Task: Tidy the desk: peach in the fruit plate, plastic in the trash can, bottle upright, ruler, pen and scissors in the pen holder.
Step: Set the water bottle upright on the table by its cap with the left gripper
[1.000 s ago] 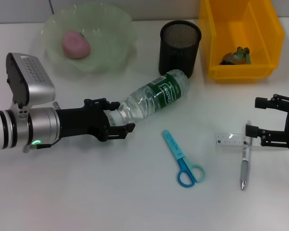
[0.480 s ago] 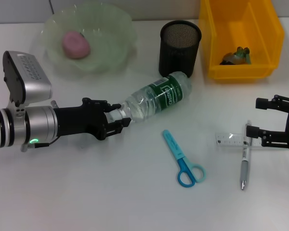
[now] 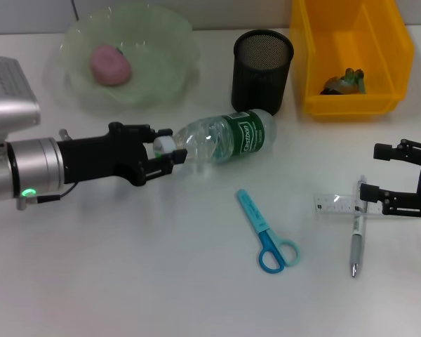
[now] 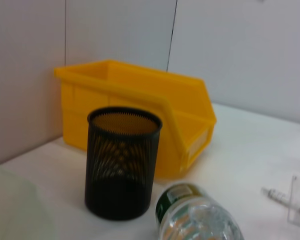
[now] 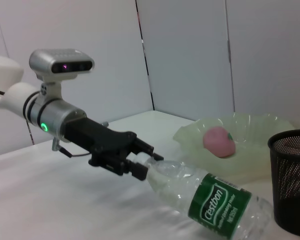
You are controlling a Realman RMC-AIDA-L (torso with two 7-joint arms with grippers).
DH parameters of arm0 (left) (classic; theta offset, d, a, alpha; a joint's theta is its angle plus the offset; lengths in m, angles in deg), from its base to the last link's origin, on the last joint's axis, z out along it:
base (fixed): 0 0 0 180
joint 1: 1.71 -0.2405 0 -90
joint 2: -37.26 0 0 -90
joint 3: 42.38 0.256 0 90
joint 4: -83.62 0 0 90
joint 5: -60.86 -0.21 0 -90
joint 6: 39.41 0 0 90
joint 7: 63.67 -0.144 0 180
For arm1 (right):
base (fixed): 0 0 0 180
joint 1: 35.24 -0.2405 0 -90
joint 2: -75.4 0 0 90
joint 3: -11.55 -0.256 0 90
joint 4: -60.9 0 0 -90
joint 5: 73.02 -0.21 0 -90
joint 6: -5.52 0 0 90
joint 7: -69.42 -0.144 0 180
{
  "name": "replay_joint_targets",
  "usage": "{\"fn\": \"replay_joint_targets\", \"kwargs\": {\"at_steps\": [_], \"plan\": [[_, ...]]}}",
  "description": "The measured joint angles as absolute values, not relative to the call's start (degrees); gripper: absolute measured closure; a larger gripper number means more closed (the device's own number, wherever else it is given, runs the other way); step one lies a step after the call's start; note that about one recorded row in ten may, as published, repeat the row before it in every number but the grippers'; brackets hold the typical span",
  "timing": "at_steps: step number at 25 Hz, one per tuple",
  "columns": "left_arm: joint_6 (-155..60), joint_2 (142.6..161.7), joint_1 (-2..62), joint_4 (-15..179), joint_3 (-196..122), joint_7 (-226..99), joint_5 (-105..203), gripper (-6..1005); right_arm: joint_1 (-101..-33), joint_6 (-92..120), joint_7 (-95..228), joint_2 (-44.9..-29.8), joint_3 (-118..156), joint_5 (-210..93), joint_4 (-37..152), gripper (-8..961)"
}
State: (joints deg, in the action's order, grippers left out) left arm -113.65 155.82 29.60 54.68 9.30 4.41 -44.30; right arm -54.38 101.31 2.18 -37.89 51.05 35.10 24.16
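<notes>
My left gripper (image 3: 163, 149) is shut on the capped neck of the clear bottle (image 3: 223, 137) with a green label. The bottle lies tilted, its base near the black mesh pen holder (image 3: 262, 62). In the right wrist view the left gripper (image 5: 138, 161) holds the bottle (image 5: 207, 199) neck-end raised. The pink peach (image 3: 111, 64) sits in the pale green fruit plate (image 3: 170, 49). Crumpled plastic (image 3: 344, 81) lies in the yellow bin (image 3: 396, 49). Blue scissors (image 3: 266, 232), the clear ruler (image 3: 339, 204) and the pen (image 3: 356, 239) lie on the desk. My right gripper (image 3: 376, 170) stands open beside the ruler.
The white desk top (image 3: 126, 274) stretches in front of both arms. A wall rises behind the yellow bin (image 4: 140, 100) and pen holder (image 4: 122, 160). The bottle's base (image 4: 195, 220) lies close to the holder.
My left gripper has moved up with the bottle's neck, swinging the bottle flatter across the view. The right arm has stayed put.
</notes>
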Motion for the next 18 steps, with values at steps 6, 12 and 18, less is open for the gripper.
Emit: {"fn": "replay_joint_targets", "kwargs": {"at_steps": [6, 12, 18], "plan": [[-117.5, 155.82, 28.3, 49.4, 9.3, 8.4, -42.7, 551, -54.3, 101.3, 2.2, -37.89, 51.0, 35.1, 24.2, 124], [-119.7, 155.82, 28.0, 46.3, 9.3, 10.8, -41.5, 551, -53.8, 101.4, 2.2, -37.89, 51.0, 35.1, 24.2, 124], [-121.1, 155.82, 27.8, 44.5, 9.3, 12.0, -40.4, 551, -53.6, 101.4, 2.3, -37.89, 51.0, 35.1, 24.2, 125]]}}
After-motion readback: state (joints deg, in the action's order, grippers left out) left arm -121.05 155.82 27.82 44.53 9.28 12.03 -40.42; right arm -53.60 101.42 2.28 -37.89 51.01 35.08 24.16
